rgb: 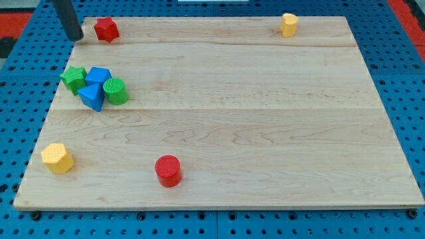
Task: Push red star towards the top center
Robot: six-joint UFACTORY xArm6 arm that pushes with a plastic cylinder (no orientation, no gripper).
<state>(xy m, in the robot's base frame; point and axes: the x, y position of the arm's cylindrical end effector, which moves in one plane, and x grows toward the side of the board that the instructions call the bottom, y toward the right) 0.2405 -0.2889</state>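
Note:
The red star (106, 29) lies near the top left corner of the wooden board (226, 119). My tip (75, 38) is at the board's top left edge, just left of the red star, with a small gap between them. The dark rod rises from it to the view's top.
A green star (73, 78), a blue block (99, 76), a blue triangular block (92, 96) and a green cylinder (115, 91) cluster at the left. A yellow hexagonal block (58, 158) sits bottom left. A red cylinder (168, 170) sits bottom centre. A yellow block (289, 24) sits top right.

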